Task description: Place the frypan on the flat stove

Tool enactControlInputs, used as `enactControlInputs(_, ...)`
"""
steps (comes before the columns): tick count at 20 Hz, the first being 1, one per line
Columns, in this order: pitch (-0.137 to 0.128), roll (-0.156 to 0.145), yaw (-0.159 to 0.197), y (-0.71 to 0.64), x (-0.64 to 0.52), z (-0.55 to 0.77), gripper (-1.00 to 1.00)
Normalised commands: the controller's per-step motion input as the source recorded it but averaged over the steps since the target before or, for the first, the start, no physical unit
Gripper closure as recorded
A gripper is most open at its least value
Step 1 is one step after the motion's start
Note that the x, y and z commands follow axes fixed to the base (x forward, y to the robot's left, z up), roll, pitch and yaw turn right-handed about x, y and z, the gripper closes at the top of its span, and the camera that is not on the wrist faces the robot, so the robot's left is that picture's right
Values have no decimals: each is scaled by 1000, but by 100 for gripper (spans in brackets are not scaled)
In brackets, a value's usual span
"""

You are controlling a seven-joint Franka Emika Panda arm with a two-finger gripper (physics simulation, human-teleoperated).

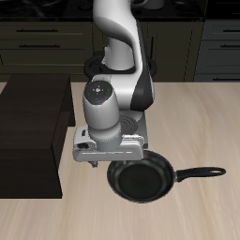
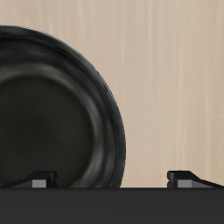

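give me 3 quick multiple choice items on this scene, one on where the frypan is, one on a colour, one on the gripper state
1. Where does the frypan sit?
A. on the wooden table
B. on the flat stove
C. on the dark cabinet block

2. What colour is the frypan's handle?
A. red
B. black
C. white

3. What state is the gripper in?
A. shut on the handle
B. shut on the rim
C. open, holding nothing

Answers: 1 A, light table surrounds the pan. 2 B, it matches the pan. 3 C, the wrist view shows fingertips wide apart with nothing between.
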Motion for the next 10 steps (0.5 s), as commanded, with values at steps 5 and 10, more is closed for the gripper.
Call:
enactControlInputs(5,33,44,-32,19,-16,-253,-100)
enactControlInputs(10,43,45,-11,76,-85,-165,100)
